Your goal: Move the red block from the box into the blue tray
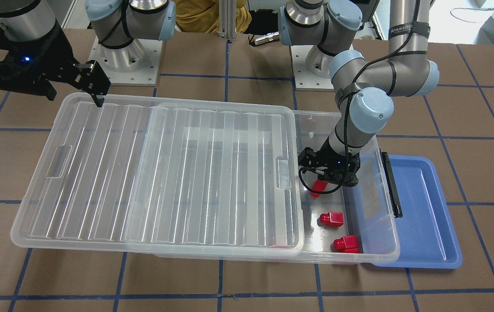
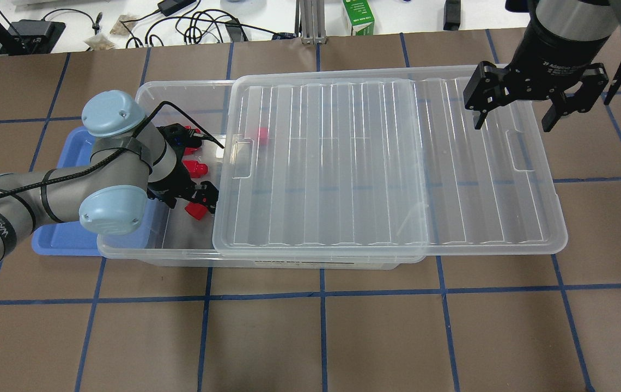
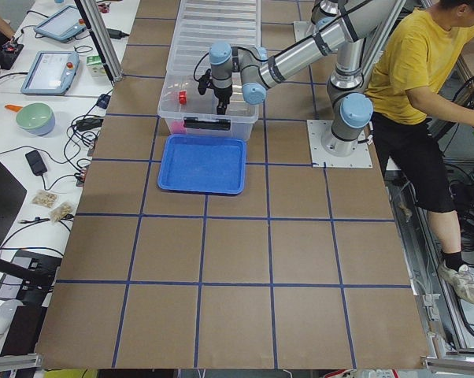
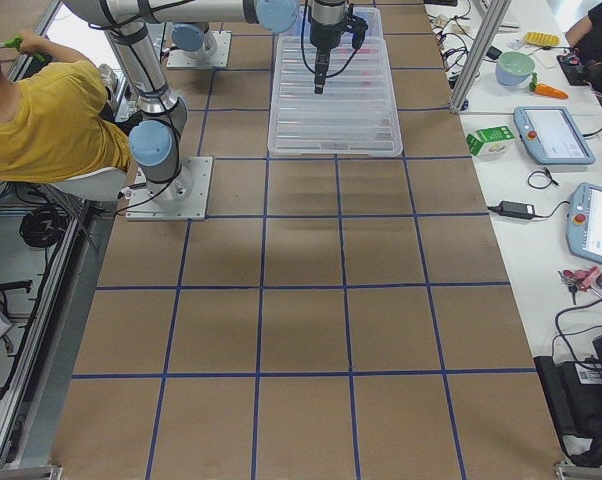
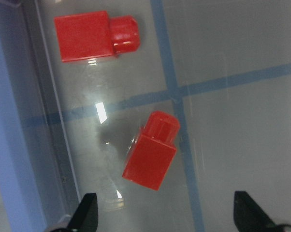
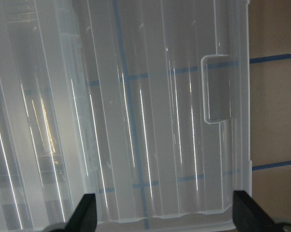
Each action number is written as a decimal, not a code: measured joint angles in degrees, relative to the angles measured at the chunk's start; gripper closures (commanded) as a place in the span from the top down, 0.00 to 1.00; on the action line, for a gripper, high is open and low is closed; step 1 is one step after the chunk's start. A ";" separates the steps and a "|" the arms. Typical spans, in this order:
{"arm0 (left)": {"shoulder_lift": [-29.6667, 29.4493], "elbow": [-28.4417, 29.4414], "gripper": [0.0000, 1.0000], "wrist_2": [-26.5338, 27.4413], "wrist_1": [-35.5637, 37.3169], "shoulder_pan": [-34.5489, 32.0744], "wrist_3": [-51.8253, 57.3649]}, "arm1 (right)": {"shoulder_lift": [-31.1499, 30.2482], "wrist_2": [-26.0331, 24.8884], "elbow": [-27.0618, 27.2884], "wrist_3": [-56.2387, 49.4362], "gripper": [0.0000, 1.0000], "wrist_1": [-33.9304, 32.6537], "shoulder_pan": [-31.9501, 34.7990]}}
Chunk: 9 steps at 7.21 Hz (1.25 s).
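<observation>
Three red blocks lie on the floor of the box [image 1: 388, 253], in the end that its slid-back lid [image 1: 164, 173] leaves uncovered. My left gripper [image 1: 326, 180] is down in that opening, open, over one red block [image 1: 317, 188]. In the left wrist view that block [image 5: 150, 157] lies tilted between and ahead of my open fingertips [image 5: 87, 215], and a second block [image 5: 94, 35] lies farther off. The two others [image 1: 331, 219] [image 1: 346, 244] lie nearer the front wall. The blue tray [image 1: 424, 208] sits beside the box's latch end. My right gripper [image 2: 515, 117] is open above the lid's far end.
The lid [image 2: 387, 163] covers most of the box and overhangs its right end. The black latch [image 1: 392, 184] stands between the opening and the tray. The box wall [image 5: 49, 121] runs close to my left finger. A person in yellow [image 3: 426, 71] sits behind the robot bases.
</observation>
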 measured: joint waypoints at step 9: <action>-3.35 -0.12 0.99 0.43 0.84 0.26 -8.39 | -0.41 -0.68 0.23 0.01 1.00 0.03 0.02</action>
